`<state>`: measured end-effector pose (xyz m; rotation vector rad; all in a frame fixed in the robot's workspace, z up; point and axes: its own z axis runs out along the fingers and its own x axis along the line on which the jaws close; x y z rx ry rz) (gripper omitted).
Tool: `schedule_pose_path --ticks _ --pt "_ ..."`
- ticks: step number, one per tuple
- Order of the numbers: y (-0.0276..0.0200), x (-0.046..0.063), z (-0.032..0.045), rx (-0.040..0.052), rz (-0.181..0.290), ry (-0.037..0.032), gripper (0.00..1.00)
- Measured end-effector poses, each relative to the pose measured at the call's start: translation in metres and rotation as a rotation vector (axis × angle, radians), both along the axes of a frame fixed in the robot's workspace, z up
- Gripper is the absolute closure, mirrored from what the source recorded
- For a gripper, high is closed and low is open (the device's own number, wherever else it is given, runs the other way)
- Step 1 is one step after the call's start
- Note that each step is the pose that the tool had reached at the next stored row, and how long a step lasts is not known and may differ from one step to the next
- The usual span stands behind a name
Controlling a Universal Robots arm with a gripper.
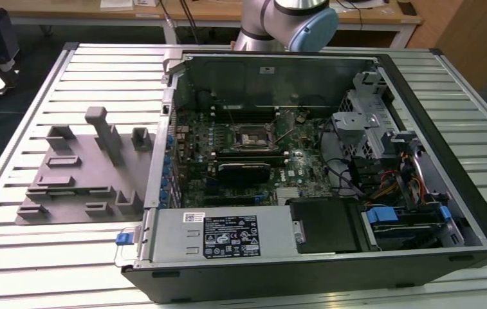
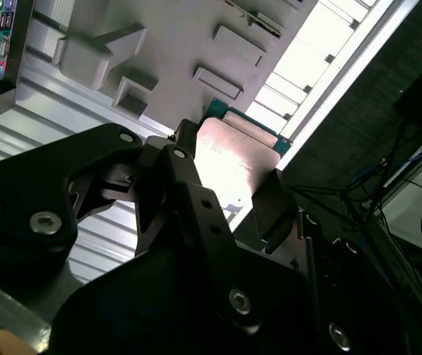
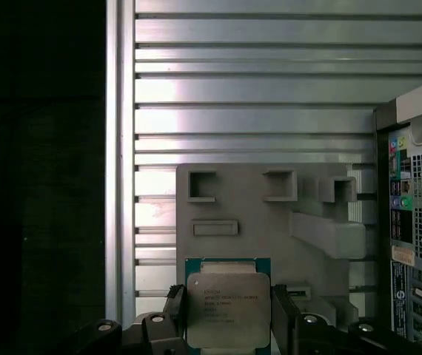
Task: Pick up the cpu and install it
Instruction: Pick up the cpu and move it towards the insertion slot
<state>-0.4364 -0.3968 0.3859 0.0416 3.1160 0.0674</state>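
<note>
Holding: we see the gripper (image 3: 228, 297) clamped on the cpu (image 3: 228, 314) — fingers against two opposite edges.
Cpu: silver face toward us, seen against the grey fixture tray (image 3: 263, 222).
Motherboard: socket (image 1: 253, 136) mid-frame in the exterior view.

Fine print marks the cpu (image 3: 228, 308) lid and the power supply label (image 1: 230, 236); none of it is legible.

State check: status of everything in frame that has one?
cpu: clamped in gripper, held above fixture.
gripper: shut on cpu.
case: on its side, panel off, open.
socket: latch state too small to tell.
</note>
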Motion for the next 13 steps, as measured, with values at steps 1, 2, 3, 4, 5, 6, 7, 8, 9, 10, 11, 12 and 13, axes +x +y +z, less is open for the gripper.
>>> schedule_pose_path --ticks 1,2,3,4,5,6,7,8,9,10,11,12,13 --pt "0.0000 0.000 0.0001 -0.0001 0.000 0.0001 0.46" --pt "0.0000 0.000 0.0002 -0.0001 0.000 0.0002 0.46" --pt "0.0001 0.001 0.0003 -0.0003 0.000 0.0004 0.46" --pt "0.0000 0.002 0.0003 -0.0002 0.000 0.0004 0.46" --pt "0.0000 0.003 0.0001 -0.0001 0.000 0.0002 0.46" --pt "0.0000 0.004 0.0001 -0.0001 0.000 0.0001 0.46" --pt "0.0000 0.005 0.0001 -0.0001 0.000 0.0001 0.46" --pt "0.0000 0.006 0.0002 -0.0002 0.000 0.0003 0.46" --pt "0.0000 0.007 0.0001 -0.0001 0.000 0.0002 0.46" --pt "0.0000 0.009 0.0002 -0.0002 0.000 0.0002 0.46" --pt "0.0000 0.010 0.0002 -0.0001 0.000 0.0002 0.46" --pt "0.0000 0.012 0.0001 -0.0001 0.000 0.0001 0.46" --pt "0.0000 0.013 0.0001 -0.0001 0.000 0.0001 0.46"
